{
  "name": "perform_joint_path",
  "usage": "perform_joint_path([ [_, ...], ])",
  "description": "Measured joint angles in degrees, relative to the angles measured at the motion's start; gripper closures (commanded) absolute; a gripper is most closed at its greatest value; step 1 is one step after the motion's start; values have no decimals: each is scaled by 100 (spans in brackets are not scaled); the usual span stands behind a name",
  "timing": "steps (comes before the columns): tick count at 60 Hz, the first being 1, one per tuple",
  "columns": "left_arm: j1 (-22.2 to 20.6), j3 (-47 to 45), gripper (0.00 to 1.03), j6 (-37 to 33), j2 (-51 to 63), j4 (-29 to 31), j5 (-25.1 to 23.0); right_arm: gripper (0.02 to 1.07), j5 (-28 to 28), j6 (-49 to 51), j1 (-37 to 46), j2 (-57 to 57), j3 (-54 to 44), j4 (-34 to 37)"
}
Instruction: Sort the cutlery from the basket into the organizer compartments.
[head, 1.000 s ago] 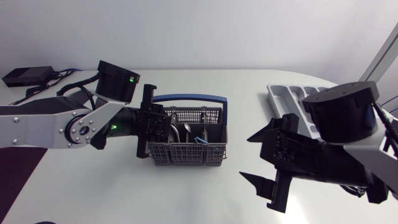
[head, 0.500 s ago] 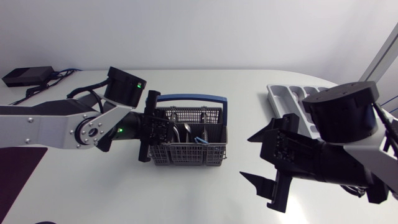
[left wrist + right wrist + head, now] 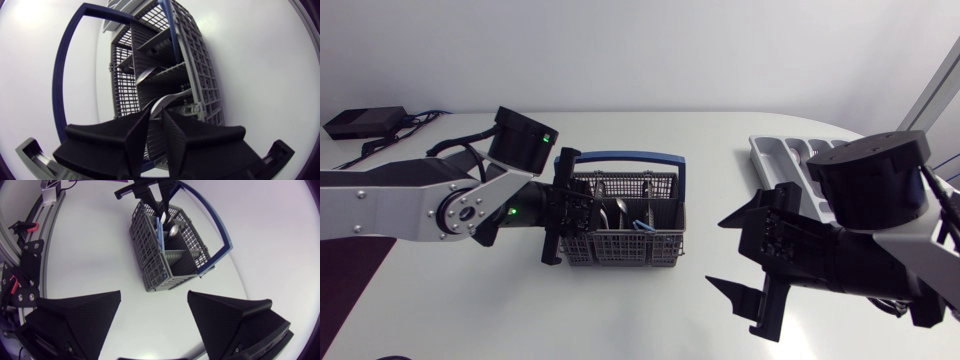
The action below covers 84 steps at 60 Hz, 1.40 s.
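A grey wire basket [image 3: 620, 246] with a blue handle [image 3: 625, 157] stands mid-table, holding a spoon [image 3: 620, 207] and a blue-handled piece [image 3: 642, 226]. My left gripper [image 3: 575, 205] is at the basket's left end. Seen from the left wrist, this gripper [image 3: 155, 127] has its fingers [image 3: 137, 135] nearly together on a silver cutlery handle [image 3: 161, 102] that rises from the basket [image 3: 185, 55]. My right gripper [image 3: 755, 270] hangs wide open to the right of the basket, holding nothing. From the right wrist, the basket [image 3: 170, 255] lies ahead of that gripper [image 3: 155, 315]. The grey organizer [image 3: 772, 155] sits at the far right.
A black box with cables [image 3: 360, 122] lies at the table's back left corner. Bare white tabletop [image 3: 620, 310] stretches in front of the basket and between the basket and the organizer.
My left arm has lowered its gripper slightly at the basket's left end, and its fingers have closed slightly. The right arm has not moved.
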State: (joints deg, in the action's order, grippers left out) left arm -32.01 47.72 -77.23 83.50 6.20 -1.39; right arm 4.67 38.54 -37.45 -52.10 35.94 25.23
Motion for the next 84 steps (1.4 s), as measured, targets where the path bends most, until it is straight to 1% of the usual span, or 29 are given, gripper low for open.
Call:
perform_joint_path([
  [8, -24, 0, 84, -2, -59, 59, 4, 11, 0, 2, 0, 2, -4, 2],
  [12, -59, 0, 88, -24, -74, 83, 2, 11, 0, 2, 0, 2, -4, 2],
  [21, -92, 0, 88, -90, -74, 109, 22, 11, 0, 2, 0, 2, -4, 2],
  [35, -146, 33, 89, -219, -74, 404, 24, 11, 0, 2, 0, 2, -4, 2],
  [40, -190, 57, 92, -245, -72, 466, 22, 11, 0, 2, 2, 7, -4, 2],
  [45, -208, 57, 100, -280, -61, 485, 22, 11, 0, 2, 2, 13, -4, 2],
  [58, -227, 87, 100, -387, -57, 544, 22, 11, -2, 4, 4, 55, -4, 7],
  [72, -229, 278, 100, -389, -142, 975, 22, 11, 0, 4, 4, 155, -7, 44],
  [84, -319, 538, 100, -389, -599, 1388, 68, 11, -2, 4, -11, 293, -4, 199],
])
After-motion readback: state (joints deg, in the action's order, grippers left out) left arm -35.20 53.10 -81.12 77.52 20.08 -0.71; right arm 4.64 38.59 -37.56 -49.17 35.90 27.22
